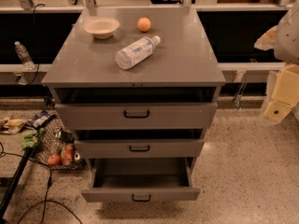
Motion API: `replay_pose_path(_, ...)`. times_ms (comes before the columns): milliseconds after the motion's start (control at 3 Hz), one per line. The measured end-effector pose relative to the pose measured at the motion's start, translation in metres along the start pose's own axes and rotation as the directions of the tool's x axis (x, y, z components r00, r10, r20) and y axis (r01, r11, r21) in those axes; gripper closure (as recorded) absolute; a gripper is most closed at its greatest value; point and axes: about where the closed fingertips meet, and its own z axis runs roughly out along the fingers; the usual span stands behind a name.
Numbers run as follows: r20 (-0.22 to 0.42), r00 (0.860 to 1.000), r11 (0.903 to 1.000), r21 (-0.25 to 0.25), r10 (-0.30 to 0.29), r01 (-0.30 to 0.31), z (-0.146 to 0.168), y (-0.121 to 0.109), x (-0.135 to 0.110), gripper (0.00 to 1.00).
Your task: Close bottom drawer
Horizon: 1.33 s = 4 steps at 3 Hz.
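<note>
Bottom drawer (140, 194) of the grey metal cabinet (187, 62), a wide shallow grey front with a small black loop handle (141, 198), stands nearest the camera, pulled far out with its interior empty and exposed. Black cables (46, 190) trail over the speckled floor to its left, beside a wire basket (49, 148) of packets, where a moving base could snag. Above and behind, the grey middle drawer (139, 148) and the taller top drawer (136, 115) also stand partly open, so a low reach risks striking their fronts instead. The pale cream gripper (279, 107) hangs at the right edge of the view, well apart from the handle and higher; whether it is open or closed cannot be told, and it appears to hold nothing. A push landing off-centre from that side would likely skew the drawer on its runners and jam it. Farther back, on the cabinet top, a hard shove could roll the lying clear plastic water bottle (136, 52) or the small orange fruit (144, 24) beside the shallow cream bowl (101, 27).
</note>
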Motion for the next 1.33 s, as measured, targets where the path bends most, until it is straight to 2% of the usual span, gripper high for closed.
replay_pose_path(333, 0.0, 1.0, 1.0, 0.0, 0.0, 0.0, 0.0, 0.0, 0.0, 0.0)
replay_pose_path(667, 0.003, 1.0, 1.0, 0.01, -0.001, 0.001, -0.002, -0.001, -0.001, 0.16)
replay_pose_path(1000, 0.031, 0.999, 0.9999, 0.001, 0.012, -0.012, 0.016, 0.006, -0.001, 0.39)
replay_pose_path(1333, 0.134, 0.991, 0.9985, -0.051, 0.028, -0.021, 0.076, 0.038, -0.001, 0.62)
